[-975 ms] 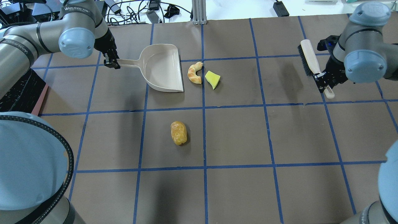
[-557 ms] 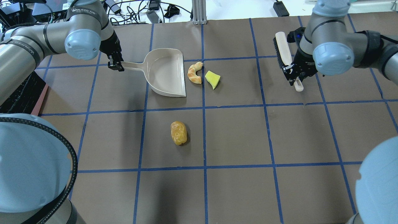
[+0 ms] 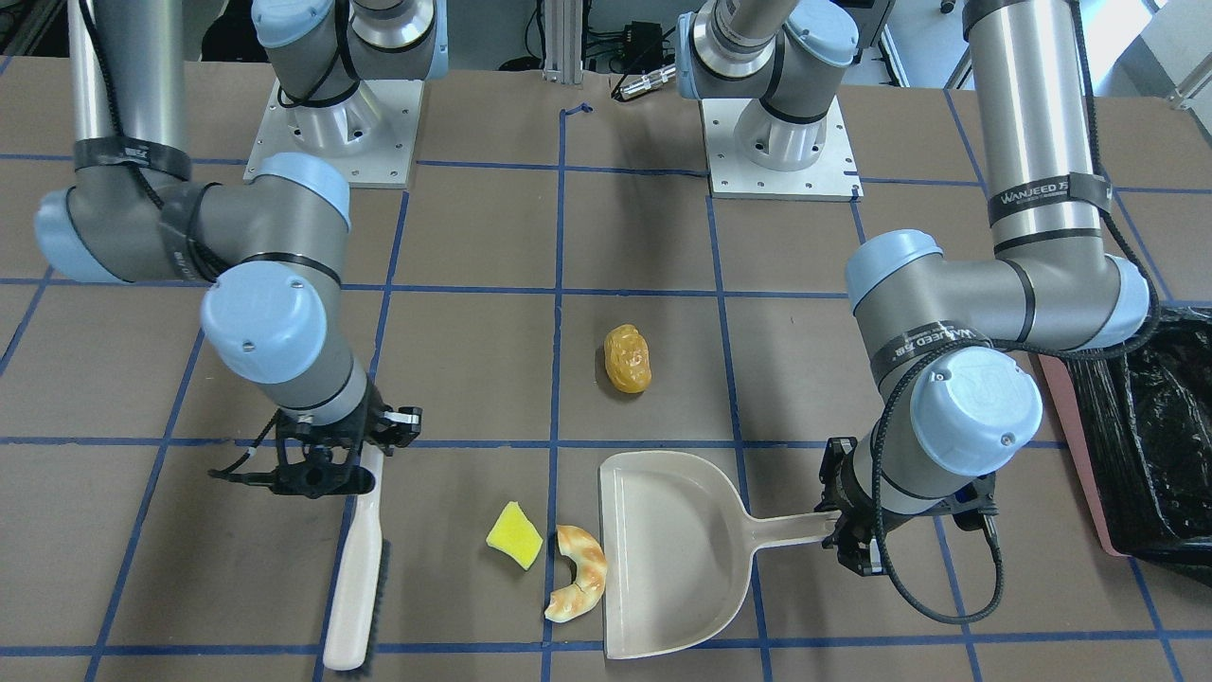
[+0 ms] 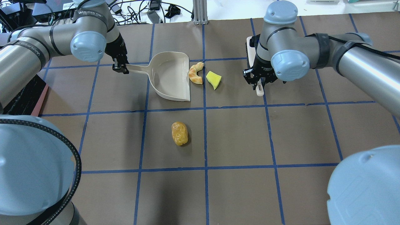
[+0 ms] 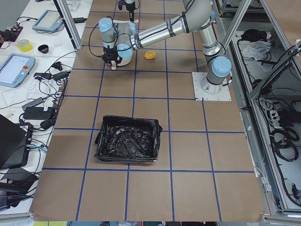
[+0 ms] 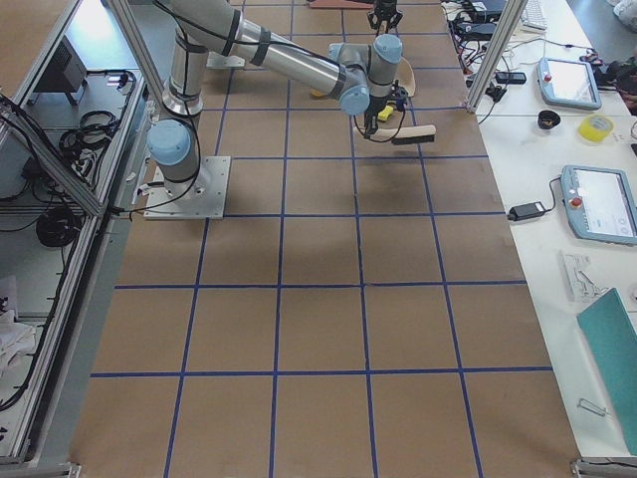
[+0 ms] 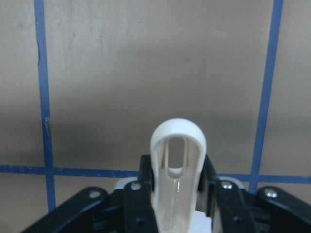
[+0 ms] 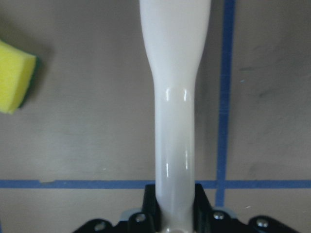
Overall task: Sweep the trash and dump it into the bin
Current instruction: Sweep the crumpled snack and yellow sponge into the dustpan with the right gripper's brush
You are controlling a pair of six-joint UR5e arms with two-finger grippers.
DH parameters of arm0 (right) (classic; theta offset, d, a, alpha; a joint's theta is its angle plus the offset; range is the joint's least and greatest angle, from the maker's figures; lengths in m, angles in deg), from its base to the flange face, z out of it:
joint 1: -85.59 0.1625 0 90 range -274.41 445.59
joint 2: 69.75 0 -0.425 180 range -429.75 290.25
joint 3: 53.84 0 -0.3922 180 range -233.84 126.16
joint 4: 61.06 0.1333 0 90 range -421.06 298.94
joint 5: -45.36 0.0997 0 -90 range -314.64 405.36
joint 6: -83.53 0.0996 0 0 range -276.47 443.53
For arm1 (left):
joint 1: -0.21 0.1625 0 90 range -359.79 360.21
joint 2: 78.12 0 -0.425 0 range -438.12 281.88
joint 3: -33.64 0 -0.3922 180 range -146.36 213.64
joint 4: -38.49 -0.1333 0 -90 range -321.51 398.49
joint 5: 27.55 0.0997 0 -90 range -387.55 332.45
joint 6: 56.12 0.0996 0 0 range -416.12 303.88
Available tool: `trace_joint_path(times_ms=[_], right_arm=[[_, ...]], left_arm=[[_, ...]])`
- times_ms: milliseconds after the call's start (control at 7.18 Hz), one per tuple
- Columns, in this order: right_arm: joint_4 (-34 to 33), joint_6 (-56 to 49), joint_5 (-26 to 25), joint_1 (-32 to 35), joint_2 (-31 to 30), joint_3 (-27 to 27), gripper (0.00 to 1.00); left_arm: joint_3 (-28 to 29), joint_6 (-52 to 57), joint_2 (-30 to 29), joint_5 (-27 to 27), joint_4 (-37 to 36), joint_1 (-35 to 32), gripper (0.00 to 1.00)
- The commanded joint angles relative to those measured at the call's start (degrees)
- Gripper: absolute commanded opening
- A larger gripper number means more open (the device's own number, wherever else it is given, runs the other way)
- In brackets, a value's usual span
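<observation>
My left gripper [image 4: 120, 67] is shut on the handle of the beige dustpan [image 4: 172, 76], whose open lip lies right against the pale croissant piece [image 4: 195, 73]. The yellow wedge [image 4: 213, 79] lies just right of the croissant. The golden-brown roll [image 4: 179, 133] lies alone nearer the robot. My right gripper [image 4: 257, 79] is shut on the handle of a white brush [image 3: 360, 568] with black bristles, a short way right of the wedge. The pink bin [image 3: 1070, 426] with its black bag stands beyond my left arm. The front view shows the same croissant [image 3: 579, 573], wedge [image 3: 514, 535] and dustpan [image 3: 663, 559].
The table is brown with a grid of blue tape lines [image 4: 204, 140]. Cables and electronics [image 4: 150, 9] lie past the far edge. The exterior left view shows the bin [image 5: 127, 145] well away from the dustpan.
My right arm has swung left with the brush, from the table's right side to close by the wedge. My left arm has slid the dustpan right, up to the croissant.
</observation>
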Motion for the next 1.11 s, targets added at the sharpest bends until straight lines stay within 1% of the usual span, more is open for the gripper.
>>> trace_joint_path(times_ms=[0, 279, 418, 697, 836, 975], right_arm=[[1.25, 9.37, 0.16, 6.9, 1.46, 0.46, 0.0], [1.17, 11.42, 0.34, 8.06, 2.96, 0.37, 0.0], [0.74, 13.08, 2.26, 8.76, 4.01, 0.46, 0.0], [0.47, 16.15, 3.41, 12.53, 4.63, 1.33, 0.0], [0.3, 17.04, 6.46, 14.37, 5.33, 2.3, 0.0], [-0.05, 17.14, 8.32, 16.04, 6.9, 4.74, 0.0]], left_arm=[[-0.01, -0.34, -0.16, -0.27, -0.13, -0.53, 0.0], [-0.01, -0.52, -0.34, -0.27, -0.66, -1.23, 0.0], [0.08, -0.78, -0.43, -0.27, -0.75, -1.4, 0.0], [0.08, -0.69, -0.43, -0.35, -0.84, -1.49, 0.0], [0.08, -0.69, -0.43, -0.35, -0.84, -1.58, 0.0], [0.08, -0.69, -0.34, -0.62, -0.92, -1.58, 0.0]])
